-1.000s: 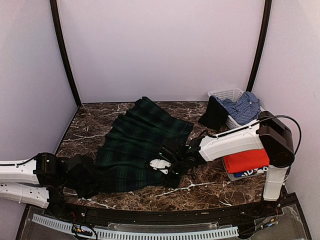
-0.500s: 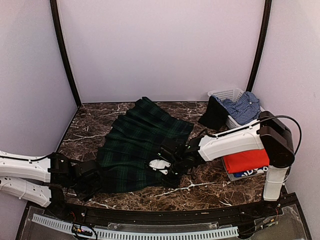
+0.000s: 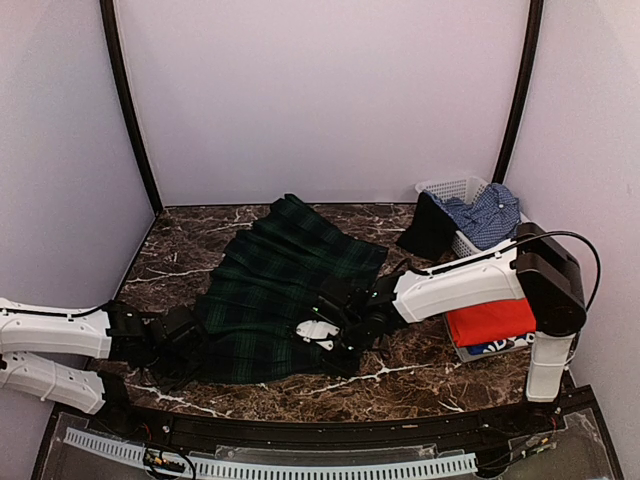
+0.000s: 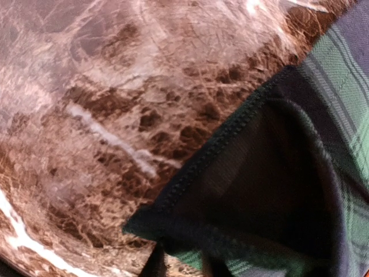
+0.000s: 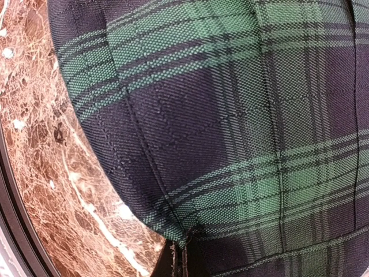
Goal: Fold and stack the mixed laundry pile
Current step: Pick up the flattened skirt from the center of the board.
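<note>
The tartan skirt (image 3: 280, 290) is matt woven cloth. Its green and navy threads show a fine ribbed weave in the right wrist view, and its dark underside has an overstitched hem. The table (image 3: 180, 255) is brown marble-look stone with white veins, smooth and faintly glossy. The basket (image 3: 452, 188) at the far right corner is white slotted plastic. The light blue shirt (image 3: 488, 215), black garment (image 3: 428, 228) and red-orange T-shirt (image 3: 492, 320) are soft, matt cloth. The right arm's shell (image 3: 460, 285) is smooth white plastic.
</note>
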Robot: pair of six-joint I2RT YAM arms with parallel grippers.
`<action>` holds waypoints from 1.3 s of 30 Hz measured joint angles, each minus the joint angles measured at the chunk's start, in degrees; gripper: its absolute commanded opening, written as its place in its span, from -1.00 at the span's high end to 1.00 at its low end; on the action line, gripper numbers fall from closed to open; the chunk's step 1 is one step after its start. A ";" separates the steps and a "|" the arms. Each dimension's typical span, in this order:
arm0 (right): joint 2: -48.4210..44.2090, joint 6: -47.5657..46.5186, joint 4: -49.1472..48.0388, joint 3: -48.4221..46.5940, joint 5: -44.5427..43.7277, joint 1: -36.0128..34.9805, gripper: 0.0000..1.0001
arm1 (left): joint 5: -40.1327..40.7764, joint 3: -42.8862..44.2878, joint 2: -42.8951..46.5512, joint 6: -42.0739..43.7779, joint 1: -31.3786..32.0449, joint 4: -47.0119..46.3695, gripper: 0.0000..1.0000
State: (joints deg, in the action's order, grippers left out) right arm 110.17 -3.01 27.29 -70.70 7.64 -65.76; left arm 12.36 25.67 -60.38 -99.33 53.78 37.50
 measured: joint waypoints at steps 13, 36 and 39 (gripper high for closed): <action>0.92 -0.02 2.78 -2.73 -0.94 -0.17 0.32 | 4.22 -0.33 13.20 1.55 -0.55 2.93 1.00; -2.29 5.18 5.79 -0.13 -12.09 -6.88 0.33 | 7.13 6.45 7.74 4.20 -1.84 4.48 1.00; -0.70 5.29 5.70 -0.15 -14.16 -6.62 0.32 | 7.23 6.45 8.26 4.22 -1.88 4.59 1.00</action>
State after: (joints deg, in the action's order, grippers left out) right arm 109.47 2.28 32.99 -70.85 -6.52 -72.38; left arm 19.59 32.12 -52.12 -95.11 51.90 42.09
